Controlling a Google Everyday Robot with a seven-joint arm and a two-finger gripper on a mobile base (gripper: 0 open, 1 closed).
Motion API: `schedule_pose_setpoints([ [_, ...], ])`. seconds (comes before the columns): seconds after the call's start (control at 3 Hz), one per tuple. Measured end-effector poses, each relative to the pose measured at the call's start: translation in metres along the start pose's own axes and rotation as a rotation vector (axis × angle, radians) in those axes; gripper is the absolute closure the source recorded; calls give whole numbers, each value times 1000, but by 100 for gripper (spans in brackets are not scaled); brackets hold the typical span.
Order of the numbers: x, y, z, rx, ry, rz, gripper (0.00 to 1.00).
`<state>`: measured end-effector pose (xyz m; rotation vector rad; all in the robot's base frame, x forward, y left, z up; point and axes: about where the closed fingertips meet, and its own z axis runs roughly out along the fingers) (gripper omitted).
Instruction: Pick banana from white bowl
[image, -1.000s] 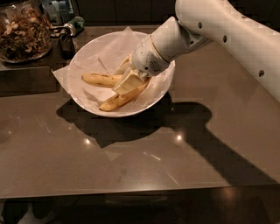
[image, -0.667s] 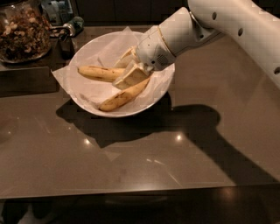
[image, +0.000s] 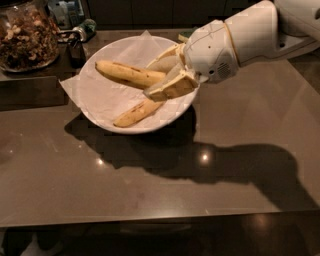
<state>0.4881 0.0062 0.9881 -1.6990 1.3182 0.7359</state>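
The banana (image: 127, 74), thick and yellow with dark specks, is raised at its right end over the white bowl (image: 131, 129). My gripper (image: 163, 75) reaches in from the right over the bowl's right side. It is shut on the banana's right end, one finger above and one finger (image: 172, 87) below. The bowl is lined with crinkled white paper (image: 97, 95). A slimmer, yellow banana (image: 137, 113) lies on the paper in the bowl, under the gripper.
A glass jar of nuts (image: 24, 35) stands at the back left, with small dark items (image: 76, 46) beside it next to the bowl. The brown tabletop (image: 150, 185) runs to a front edge near the bottom. My white arm (image: 260, 30) crosses the upper right.
The gripper has moved up and to the right with the speckled banana, whose right end has risen off the paper. The slimmer banana has stayed in the bowl.
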Motion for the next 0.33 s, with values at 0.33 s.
schedule_pose_setpoints([
  [0.33,-11,24,-24,26,12,13,100],
])
